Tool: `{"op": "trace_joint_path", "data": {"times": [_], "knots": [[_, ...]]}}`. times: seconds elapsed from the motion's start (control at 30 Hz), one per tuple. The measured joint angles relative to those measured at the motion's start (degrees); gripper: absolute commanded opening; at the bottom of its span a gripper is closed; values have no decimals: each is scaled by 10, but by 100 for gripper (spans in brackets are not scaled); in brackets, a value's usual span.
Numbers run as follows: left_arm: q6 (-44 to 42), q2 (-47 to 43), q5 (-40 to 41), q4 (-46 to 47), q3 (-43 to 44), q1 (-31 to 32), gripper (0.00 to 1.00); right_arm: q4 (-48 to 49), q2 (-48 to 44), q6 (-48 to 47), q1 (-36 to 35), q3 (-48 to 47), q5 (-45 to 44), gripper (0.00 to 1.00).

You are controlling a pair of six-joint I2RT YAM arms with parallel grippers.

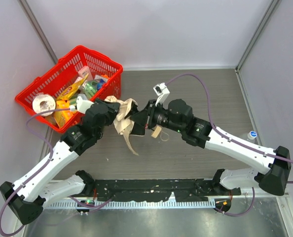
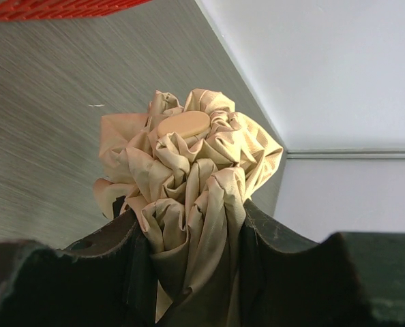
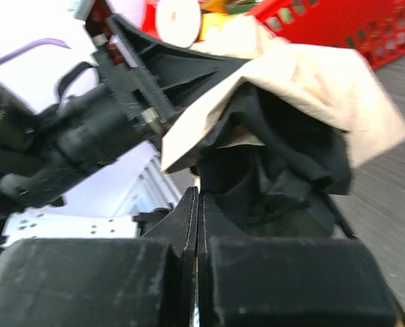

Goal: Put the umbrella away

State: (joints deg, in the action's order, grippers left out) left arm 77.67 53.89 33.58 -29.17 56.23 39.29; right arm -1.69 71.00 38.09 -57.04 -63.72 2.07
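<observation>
L end effector (image 2: 192,231) partly open, clamped on the bunched tan fabric of the umbrella (image 1: 124,116). R end effector (image 3: 198,201) fully closed, fingers flat together, tips at the umbrella's black underside; can't tell if it pinches anything. Umbrella sits btwn both end effectors over the worktop (image 1: 186,163), just beside the red basket (image 1: 112,84), not in it.

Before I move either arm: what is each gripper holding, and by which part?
The left gripper clamps the umbrella around its bunched canopy fabric. The right gripper is shut, nothing visible between its jaws.
</observation>
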Motion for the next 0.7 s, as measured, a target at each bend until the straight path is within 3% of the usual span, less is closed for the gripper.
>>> {"op": "trace_joint_path", "data": {"times": [0.13,0.17,0.23,0.37,0.53,0.7], "knots": [[30,-10,-9,25,-7,0,0,34,0,27,-2,8,32,4],[35,-11,-11,31,-7,0,0,29,0,24,-3,8,31,15],[49,-13,-16,46,-7,0,0,10,0,10,-6,8,23,27],[63,-12,-19,76,-7,0,0,-39,-13,-12,-6,12,14,44],[64,0,-20,121,0,-6,0,-80,-100,-26,-6,53,-9,57],[79,35,-38,149,42,-15,0,-59,-216,0,-6,135,-47,69]]}}
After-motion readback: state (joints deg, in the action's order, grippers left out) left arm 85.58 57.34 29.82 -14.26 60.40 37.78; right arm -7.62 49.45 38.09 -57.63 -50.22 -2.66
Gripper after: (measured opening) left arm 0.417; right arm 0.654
